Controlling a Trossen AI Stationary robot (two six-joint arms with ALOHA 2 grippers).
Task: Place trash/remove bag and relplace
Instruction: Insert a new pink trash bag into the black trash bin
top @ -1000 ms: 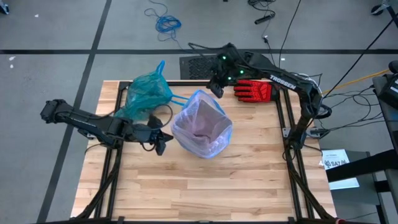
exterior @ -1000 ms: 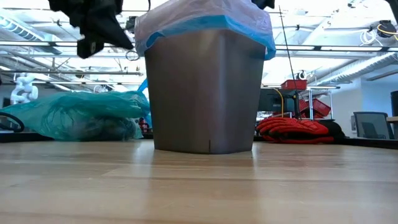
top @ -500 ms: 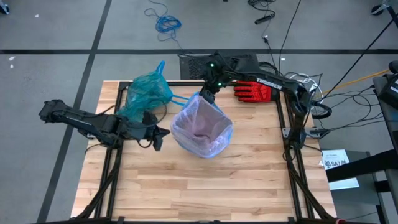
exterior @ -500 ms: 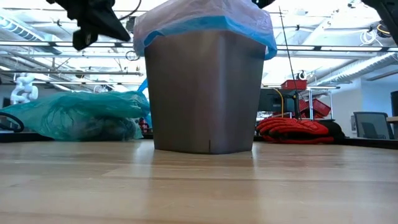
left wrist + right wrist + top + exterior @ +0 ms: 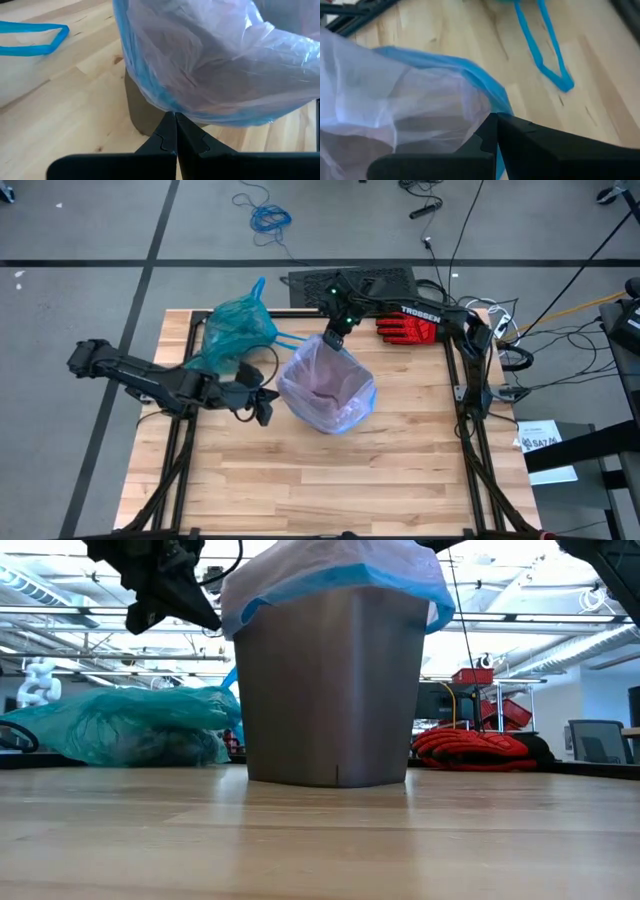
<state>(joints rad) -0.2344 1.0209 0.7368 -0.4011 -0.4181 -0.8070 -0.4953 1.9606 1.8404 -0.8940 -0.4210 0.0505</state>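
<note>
My left gripper (image 5: 262,406) hangs just beside the near-left side of the grey plastic bin (image 5: 328,690), fingers (image 5: 167,135) pressed together on nothing. The bin wears a pale lilac translucent liner (image 5: 325,385) with a blue edge. At the bin's far rim my right gripper (image 5: 335,332) has its fingers closed at that liner's edge (image 5: 485,82). Beyond, far-left on the wooden table (image 5: 330,480), lies the filled teal plastic bag (image 5: 235,330), its blue drawstring (image 5: 545,55) loose. A red-and-black glove (image 5: 408,326) rests far-right.

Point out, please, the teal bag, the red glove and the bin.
teal bag (image 5: 235,327): high view, middle of its bunched body.
red glove (image 5: 408,326): high view, its palm.
bin (image 5: 330,690): low view, its grey front wall.
</note>
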